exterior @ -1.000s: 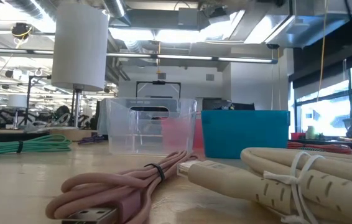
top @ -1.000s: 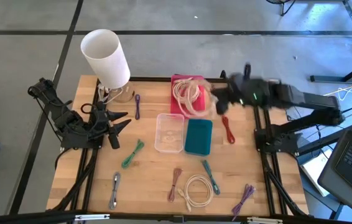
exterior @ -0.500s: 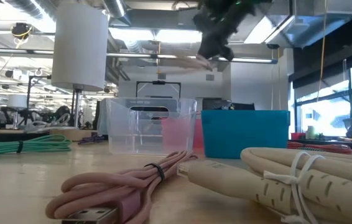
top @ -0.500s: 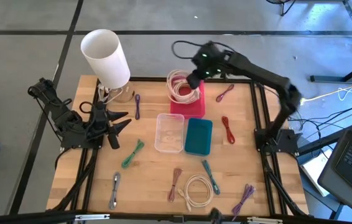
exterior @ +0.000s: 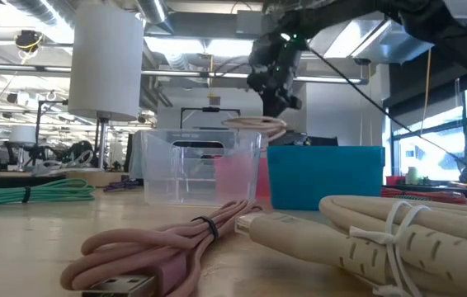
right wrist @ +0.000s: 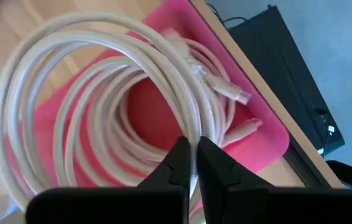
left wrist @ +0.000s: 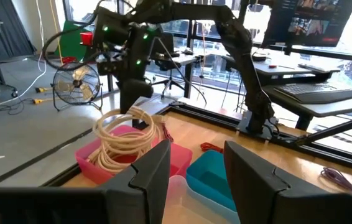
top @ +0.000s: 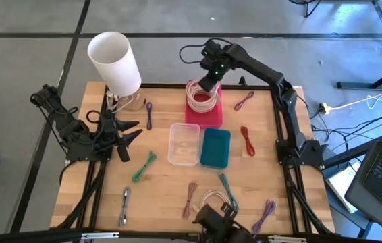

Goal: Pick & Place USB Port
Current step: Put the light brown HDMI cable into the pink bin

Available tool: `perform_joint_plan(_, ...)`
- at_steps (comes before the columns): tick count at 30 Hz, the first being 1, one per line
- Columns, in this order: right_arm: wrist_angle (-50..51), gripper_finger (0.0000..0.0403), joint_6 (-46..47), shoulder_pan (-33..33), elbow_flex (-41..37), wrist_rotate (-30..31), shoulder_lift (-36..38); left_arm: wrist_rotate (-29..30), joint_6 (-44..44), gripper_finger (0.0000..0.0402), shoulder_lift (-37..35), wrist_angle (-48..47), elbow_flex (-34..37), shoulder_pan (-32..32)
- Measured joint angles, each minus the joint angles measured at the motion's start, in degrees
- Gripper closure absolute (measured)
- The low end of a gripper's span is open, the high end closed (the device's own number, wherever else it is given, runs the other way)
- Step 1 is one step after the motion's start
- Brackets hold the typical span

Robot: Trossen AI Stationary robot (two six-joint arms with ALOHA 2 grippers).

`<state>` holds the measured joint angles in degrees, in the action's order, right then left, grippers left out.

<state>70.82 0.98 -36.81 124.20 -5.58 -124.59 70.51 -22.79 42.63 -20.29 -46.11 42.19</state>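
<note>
A coil of white USB cable [top: 202, 98] hangs over a pink bin [top: 211, 118] at the table's far middle. My right gripper [top: 208, 81] is above the bin and shut on the coil. It also shows in the right wrist view [right wrist: 193, 144] and the low view [exterior: 273, 87]. The coil's lower loops [left wrist: 111, 155] reach down inside the pink bin [left wrist: 89, 155]. My left gripper [top: 127, 137] waits at the table's left, open and empty [left wrist: 191, 165]. My right gripper pinches one strand of the coil's outer loop [right wrist: 188, 121] between its two fingers. The fingers come from above, slanting down, and lie across the strand. The coil hangs below the fingers with its lower loops inside the pink bin [right wrist: 257, 146].
A clear bin [top: 184, 143] and a teal bin [top: 215, 148] stand side by side at mid-table. Bundled cables lie around: red [top: 247, 140], purple [top: 243, 101], green [top: 144, 167], another white coil [top: 214, 202]. A white cylinder lamp [top: 115, 62] stands at the far left.
My right gripper has gone toward the table's far left, from beside the pink bin to over it, then down. It has stayed shut on the white coil. The coil has come down with it, so its loops now hang into the bin.
</note>
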Motion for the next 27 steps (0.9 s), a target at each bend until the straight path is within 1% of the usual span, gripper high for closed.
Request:
perform_joint_plan(13, -1.1, 0.0394, -4.5, -1.3, 0.0, -0.1, -8.8, -0.1, -0.4, 0.0258, 0.0, 0.0, 0.0, 0.0)
perform_joint_plan(18, -2.6, 0.0393, -4.4, -1.3, 0.0, -0.2, -9.9, -0.1, -1.6, 0.0258, 0.0, 0.0, 0.0, 0.0)
perform_joint_plan(21, -2.8, 0.0365, -4.5, -1.3, 0.0, -0.1, -10.0, -0.9, -1.9, 0.0258, 0.0, 0.0, 0.0, 0.0)
perform_joint_plan(27, -2.7, 0.0277, -3.5, -1.5, 0.1, 0.0, -10.0, -1.2, -1.9, 0.0258, 0.0, 0.0, 0.0, 0.0)
